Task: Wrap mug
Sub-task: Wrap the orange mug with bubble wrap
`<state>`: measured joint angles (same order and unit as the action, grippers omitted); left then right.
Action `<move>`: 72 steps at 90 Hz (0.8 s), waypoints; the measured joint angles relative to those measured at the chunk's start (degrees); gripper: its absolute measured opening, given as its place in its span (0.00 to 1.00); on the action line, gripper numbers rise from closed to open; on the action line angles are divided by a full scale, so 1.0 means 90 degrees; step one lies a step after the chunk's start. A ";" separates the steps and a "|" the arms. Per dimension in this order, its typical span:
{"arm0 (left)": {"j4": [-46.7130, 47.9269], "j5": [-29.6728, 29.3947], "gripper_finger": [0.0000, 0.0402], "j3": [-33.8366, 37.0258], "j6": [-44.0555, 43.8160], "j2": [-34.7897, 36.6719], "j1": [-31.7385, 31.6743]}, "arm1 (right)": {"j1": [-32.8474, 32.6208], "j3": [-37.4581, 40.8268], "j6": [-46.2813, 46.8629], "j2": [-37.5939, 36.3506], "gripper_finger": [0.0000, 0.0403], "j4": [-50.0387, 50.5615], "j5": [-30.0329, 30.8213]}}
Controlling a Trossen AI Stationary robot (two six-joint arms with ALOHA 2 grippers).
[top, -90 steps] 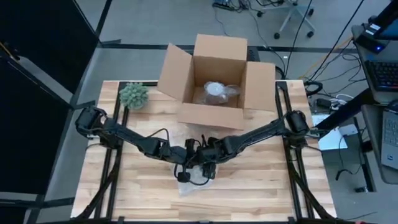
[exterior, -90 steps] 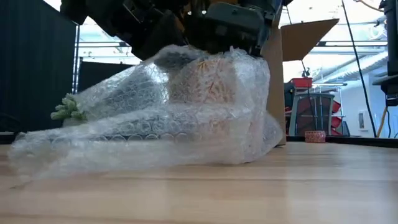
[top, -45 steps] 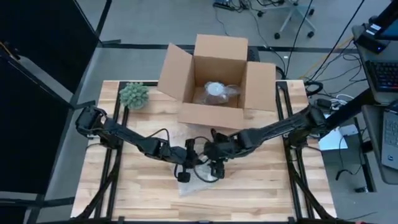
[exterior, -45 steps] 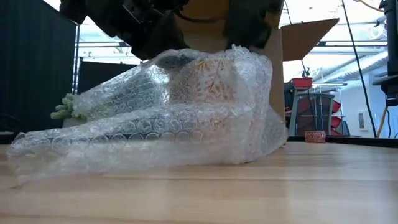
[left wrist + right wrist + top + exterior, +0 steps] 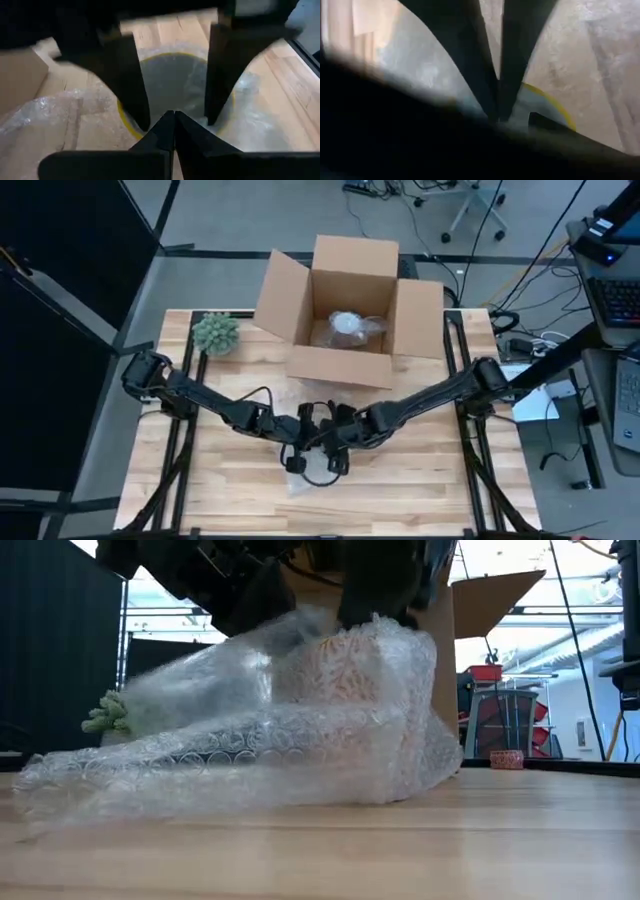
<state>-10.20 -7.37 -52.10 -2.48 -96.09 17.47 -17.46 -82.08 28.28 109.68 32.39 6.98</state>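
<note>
Two sets of jaws meet low over the middle of the tabletop [image 5: 420, 480], and from where I stand only the left looks pinched together: the left gripper [image 5: 173, 116] has its tips closed to a point on the bubble wrap [image 5: 250, 730], and the right gripper [image 5: 499, 107] shows its fingers apart over the same sheet, right against the left one. What the left one holds beyond a fold of film I cannot tell. Under the film sits the mug [image 5: 175, 82], seen from above as a dark round mouth with a yellow rim; from table height it is only a pale patterned bulk inside the wrap, which trails off flat across the wood. From overhead the arms cover nearly all of the bundle, with just a corner of wrap showing below them. Behind it the cardboard box [image 5: 345, 310] stands with its flaps open, holding another pale bundle in clear film [image 5: 347, 327] whose contents I cannot make out. A small green plant [image 5: 215, 333] sits near the far left corner, well apart from the work.
</note>
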 joint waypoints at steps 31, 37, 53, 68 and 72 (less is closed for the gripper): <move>0.0056 -0.0018 0.00 0.0005 0.0005 0.0002 0.0002 | 0.0047 -0.0027 -0.0099 0.0409 0.52 -0.0023 0.0121; 0.0045 -0.0016 0.00 0.0005 0.0000 0.0002 0.0000 | 0.0042 -0.0015 -0.0118 0.0315 0.52 0.0019 0.0094; 0.0003 0.0036 0.00 -0.0002 -0.0002 0.0000 -0.0005 | 0.0068 0.0049 -0.0105 -0.0229 0.52 0.0164 -0.0008; 0.0012 0.0035 0.00 -0.0002 -0.0002 0.0000 0.0002 | 0.0071 0.0028 -0.0190 -0.0982 0.52 0.0391 0.0001; 0.0010 0.0035 0.00 -0.0002 -0.0002 0.0000 0.0000 | 0.0068 0.0028 -0.0193 -0.1110 0.52 0.0496 0.0000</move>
<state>-10.11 -7.05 -52.12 -2.50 -96.09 17.47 -16.85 -81.82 26.54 99.69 36.86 6.98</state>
